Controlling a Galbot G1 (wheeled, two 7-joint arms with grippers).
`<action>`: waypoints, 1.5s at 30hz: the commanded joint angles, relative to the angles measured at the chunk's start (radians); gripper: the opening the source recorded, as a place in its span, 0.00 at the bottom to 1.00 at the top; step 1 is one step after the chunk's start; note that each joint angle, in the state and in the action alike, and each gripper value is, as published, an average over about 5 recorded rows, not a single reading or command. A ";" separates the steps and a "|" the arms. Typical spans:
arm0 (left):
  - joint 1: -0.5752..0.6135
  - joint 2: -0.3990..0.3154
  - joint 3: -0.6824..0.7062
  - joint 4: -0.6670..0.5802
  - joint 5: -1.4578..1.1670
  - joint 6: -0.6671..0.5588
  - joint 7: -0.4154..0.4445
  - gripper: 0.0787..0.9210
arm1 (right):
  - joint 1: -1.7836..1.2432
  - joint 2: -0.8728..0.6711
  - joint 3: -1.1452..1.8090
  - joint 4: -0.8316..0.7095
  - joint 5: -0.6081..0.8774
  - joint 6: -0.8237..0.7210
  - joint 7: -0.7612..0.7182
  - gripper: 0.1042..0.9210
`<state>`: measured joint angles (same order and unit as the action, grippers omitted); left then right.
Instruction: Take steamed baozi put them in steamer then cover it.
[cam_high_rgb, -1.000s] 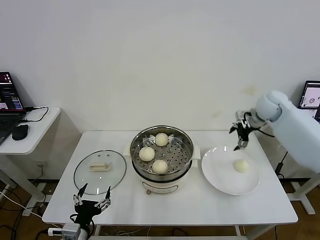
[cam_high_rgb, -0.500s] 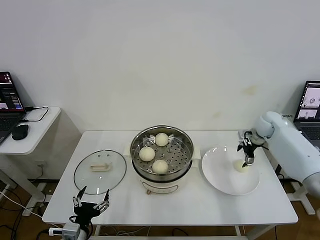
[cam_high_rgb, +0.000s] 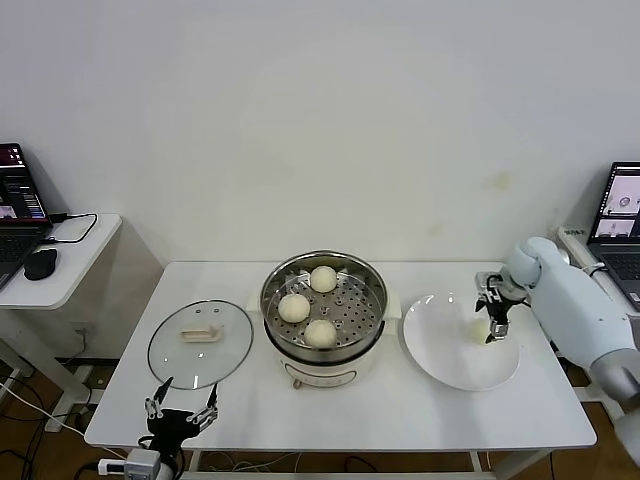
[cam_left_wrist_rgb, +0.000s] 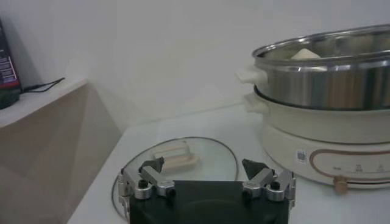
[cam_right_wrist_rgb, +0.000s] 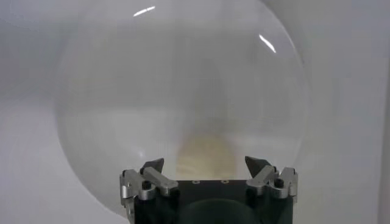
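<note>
The steamer (cam_high_rgb: 345, 352) stands mid-table with three steamed baozi (cam_high_rgb: 294, 307) on its perforated tray. A fourth baozi (cam_high_rgb: 478, 329) lies on the white plate (cam_high_rgb: 440, 350) to the right. My right gripper (cam_high_rgb: 492, 324) is down over that bun, open; in the right wrist view the baozi (cam_right_wrist_rgb: 206, 157) lies between the spread fingertips of the gripper (cam_right_wrist_rgb: 206, 165), without visible contact. The glass cover (cam_high_rgb: 200, 343) lies flat on the table left of the steamer. My left gripper (cam_high_rgb: 182, 413) hangs open at the table's front left edge, just short of the cover (cam_left_wrist_rgb: 177, 159).
A side desk (cam_high_rgb: 70, 262) with a laptop and mouse stands to the left. A second laptop (cam_high_rgb: 622, 205) sits at the far right. The steamer's base (cam_left_wrist_rgb: 329, 143) rises close beside the cover in the left wrist view.
My right gripper has come down from behind the plate's far rim onto the bun on the plate. The left gripper has sunk slightly at the table's front edge.
</note>
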<state>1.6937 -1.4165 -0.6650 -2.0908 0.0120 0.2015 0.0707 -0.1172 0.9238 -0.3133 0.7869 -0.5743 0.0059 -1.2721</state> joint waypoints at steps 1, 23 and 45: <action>-0.002 -0.001 -0.002 0.004 -0.001 0.000 0.000 0.88 | -0.011 0.020 0.017 -0.046 -0.037 0.020 0.028 0.88; -0.008 -0.002 -0.002 0.006 0.000 0.001 0.002 0.88 | -0.005 0.062 0.035 -0.121 -0.080 0.043 0.078 0.88; -0.007 -0.004 0.000 0.004 0.000 0.001 0.001 0.88 | 0.005 0.061 0.048 -0.146 -0.048 0.030 0.060 0.70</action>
<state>1.6860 -1.4210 -0.6661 -2.0852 0.0111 0.2025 0.0719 -0.1176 0.9897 -0.2664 0.6410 -0.6411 0.0429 -1.2035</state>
